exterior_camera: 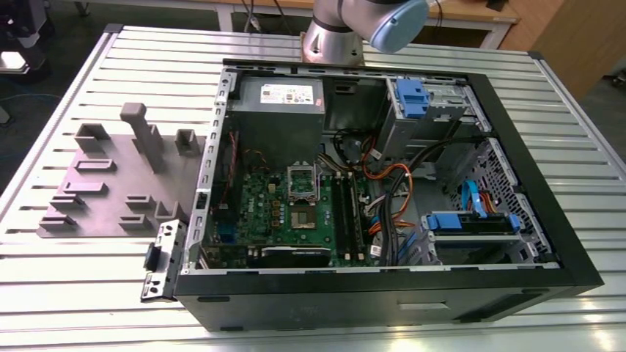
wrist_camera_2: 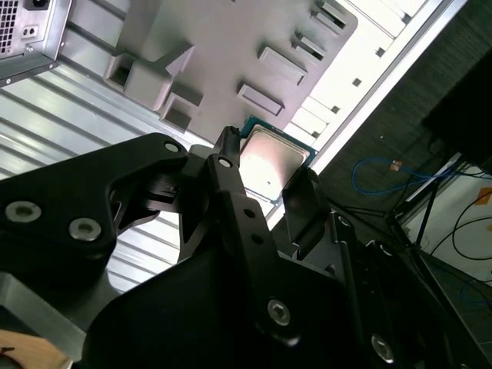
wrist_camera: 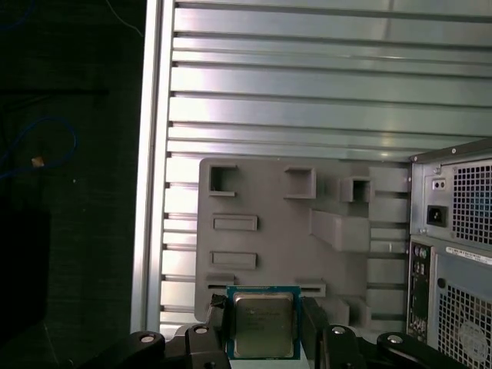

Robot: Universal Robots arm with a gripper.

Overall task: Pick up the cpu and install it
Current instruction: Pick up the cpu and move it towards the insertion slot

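Starting at the exterior view's left: a grey plate with pockets and posts sits on the slatted table, just beside the open computer case. That plate is the backdrop in both wrist views, and here's the news: the gripper is clamped on the cpu. In the first wrist view the silvery top faces the camera, with a finger against each of two opposite edges.

The second wrist view tells the same story. The cpu sits flat between the dark fingers, with the grey plate beyond it. I'd say the cpu hangs clear of the plate, though how high is hard to judge from these angles.

Moving right, over the case wall and onto the green board, there's the socket, a silver frame with a dark centre. Its longer side runs near to far.

So the relation that matters is this: the cpu is in the gripper's hold on the plate side, and the socket lies off to the exterior view's right of it, inside the case and well apart. The cpu is close to square, so the socket's frame sets the direction.

Farther right are cables and blue drive bays. The single arm rises at the far side of the case.
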